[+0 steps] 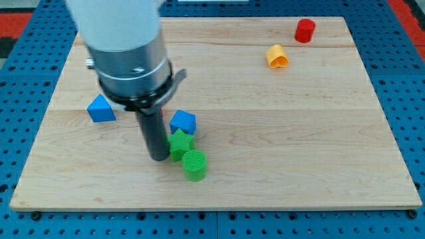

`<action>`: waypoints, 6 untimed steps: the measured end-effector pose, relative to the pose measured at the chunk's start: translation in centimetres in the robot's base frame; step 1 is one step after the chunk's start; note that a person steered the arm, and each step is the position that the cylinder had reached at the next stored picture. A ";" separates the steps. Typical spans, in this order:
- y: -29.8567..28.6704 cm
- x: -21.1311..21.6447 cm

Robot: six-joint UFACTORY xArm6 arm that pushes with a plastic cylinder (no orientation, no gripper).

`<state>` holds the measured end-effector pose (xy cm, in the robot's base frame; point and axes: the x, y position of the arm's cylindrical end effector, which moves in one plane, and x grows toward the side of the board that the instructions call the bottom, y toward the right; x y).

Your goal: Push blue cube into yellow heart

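The blue cube sits left of the board's middle, touching the green star just below it. The yellow heart lies far off at the upper right. My tip is down on the board at the green star's left side, below and left of the blue cube. The arm's large grey body hides the area above the tip.
A green cylinder lies below the star. A blue triangle sits at the left. A red cylinder stands at the top right. A red star and a yellow-orange block seen earlier are hidden behind the arm.
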<state>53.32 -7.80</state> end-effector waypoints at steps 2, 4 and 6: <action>3.2 -3.3; 4.3 -8.8; 11.3 -14.0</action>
